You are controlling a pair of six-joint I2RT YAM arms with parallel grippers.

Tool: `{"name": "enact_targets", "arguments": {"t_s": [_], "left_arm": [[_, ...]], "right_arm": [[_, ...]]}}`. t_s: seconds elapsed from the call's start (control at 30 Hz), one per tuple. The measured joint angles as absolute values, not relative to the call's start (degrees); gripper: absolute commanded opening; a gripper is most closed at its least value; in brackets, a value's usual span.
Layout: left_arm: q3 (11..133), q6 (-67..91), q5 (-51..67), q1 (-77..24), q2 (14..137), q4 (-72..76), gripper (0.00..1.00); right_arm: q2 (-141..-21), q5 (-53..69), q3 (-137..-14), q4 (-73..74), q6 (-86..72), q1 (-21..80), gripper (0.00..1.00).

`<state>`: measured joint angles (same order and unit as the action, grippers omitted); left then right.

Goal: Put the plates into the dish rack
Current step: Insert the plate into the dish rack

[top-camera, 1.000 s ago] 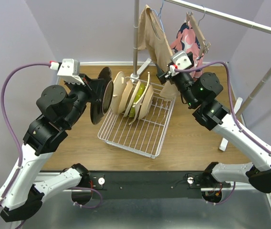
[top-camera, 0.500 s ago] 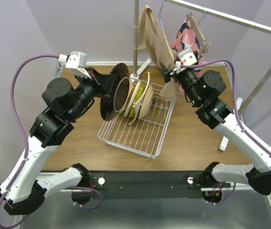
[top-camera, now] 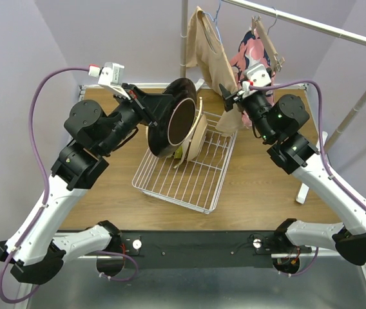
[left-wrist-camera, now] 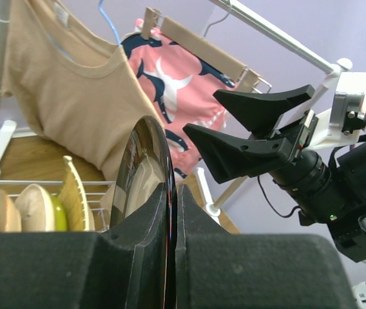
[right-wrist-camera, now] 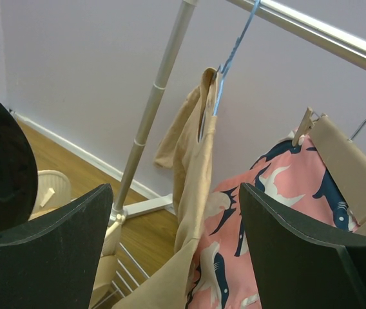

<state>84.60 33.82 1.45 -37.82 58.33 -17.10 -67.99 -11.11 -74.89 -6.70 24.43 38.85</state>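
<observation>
Our left gripper (top-camera: 159, 106) is clamped on the rim of the dark plate (top-camera: 173, 119). In the left wrist view the plate's edge runs straight up between the two fingers (left-wrist-camera: 131, 257), pinched tight. We hold the plate on edge, tilted a little, over the far left corner of the rack (top-camera: 189, 187). Its brown inner face, ringed by a pale band, turns toward the right arm. From above, its lower edge overlaps the rack's corner wires, but we cannot tell whether it touches them.

Our right gripper (top-camera: 229, 96) hangs released, its jaws spread wide with nothing between them. It sits above the rack's far right corner, close to the hanging clothes and apart from the dark plate.

The other plates (top-camera: 199, 132) stand on edge in the rack's far end, packed side by side just to the right of the one we hold, which hides part of the row from above. The left wrist view shows cream ones, a green one (left-wrist-camera: 55, 214) and a tan one leaning among the wires.

The rack lies on the wooden table (top-camera: 112, 187), skewed to its edges, with its near half bare wire. Behind it a rail (top-camera: 312, 26) carries a beige shirt (top-camera: 209, 51) and a pink garment (top-camera: 250, 51) on hangers.
</observation>
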Motion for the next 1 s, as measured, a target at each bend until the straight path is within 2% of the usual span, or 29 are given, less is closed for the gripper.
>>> {"name": "enact_targets", "arguments": {"t_s": [0.4,1.0], "left_arm": [[79.59,37.65,6.17,-38.06,61.36,-9.39,0.0],[77.03,38.41,7.33,-41.5,68.25,-0.97,0.0]], "right_arm": [[-67.79,-10.66,-74.91,-6.61,23.57,36.97,0.87],[-66.65,-9.72,-74.91,-6.33,21.96,34.87,0.87]]}}
